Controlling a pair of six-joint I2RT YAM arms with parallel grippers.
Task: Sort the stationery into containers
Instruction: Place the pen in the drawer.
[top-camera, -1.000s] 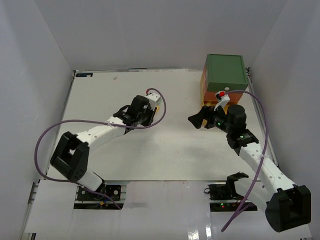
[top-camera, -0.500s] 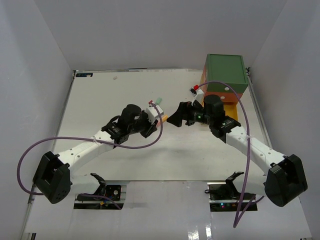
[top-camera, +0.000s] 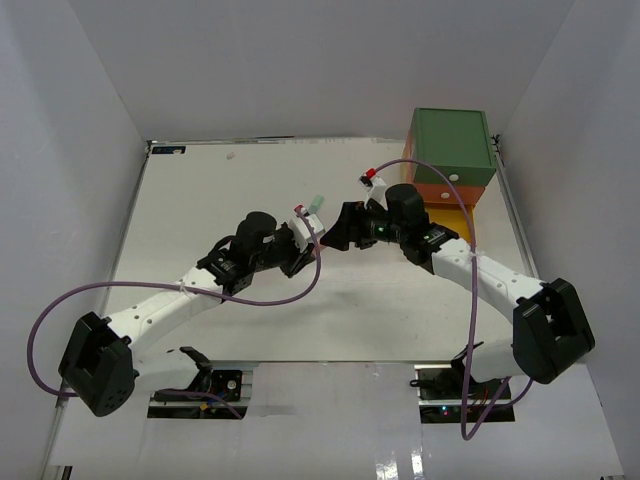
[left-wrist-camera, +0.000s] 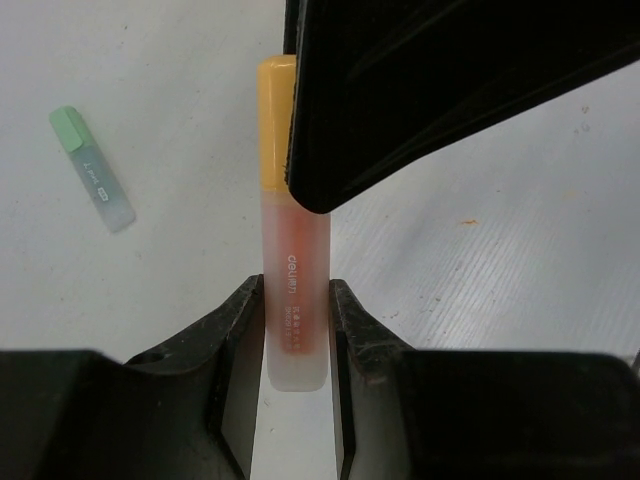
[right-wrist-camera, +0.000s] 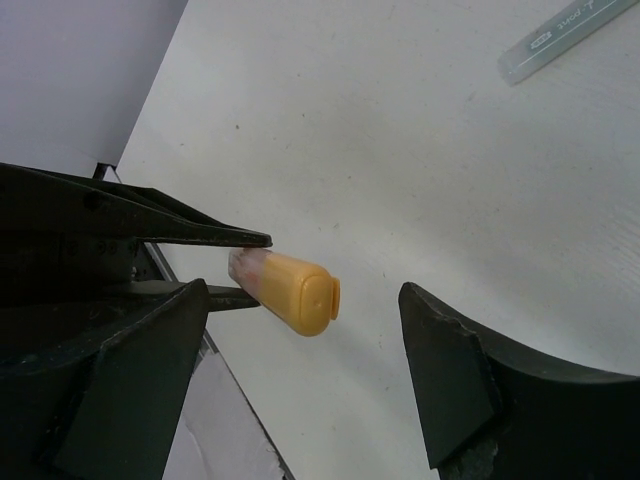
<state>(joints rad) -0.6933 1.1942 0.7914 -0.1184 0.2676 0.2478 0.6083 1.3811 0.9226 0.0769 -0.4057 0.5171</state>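
Observation:
My left gripper (left-wrist-camera: 297, 300) is shut on an orange highlighter (left-wrist-camera: 295, 250) with a yellow-orange cap and holds it above the table. My right gripper (right-wrist-camera: 303, 295) is open, with its jaws on either side of that cap (right-wrist-camera: 300, 292) and not touching it. In the top view the two grippers, left (top-camera: 303, 240) and right (top-camera: 335, 230), meet at mid-table and hide the highlighter. A green highlighter (top-camera: 315, 204) lies on the table just behind them and also shows in the left wrist view (left-wrist-camera: 92, 170). The stacked drawers stand at the back right, with green (top-camera: 452, 145) on top and orange-red (top-camera: 440, 192) below it.
The yellow bottom drawer (top-camera: 464, 216) juts forward beside my right arm. White walls close in the table on three sides. A small mark (top-camera: 231, 155) lies near the back edge.
My right gripper has swung left from the drawers to the left gripper, its jaws now around the cap. My left gripper has shifted slightly right with the orange highlighter.

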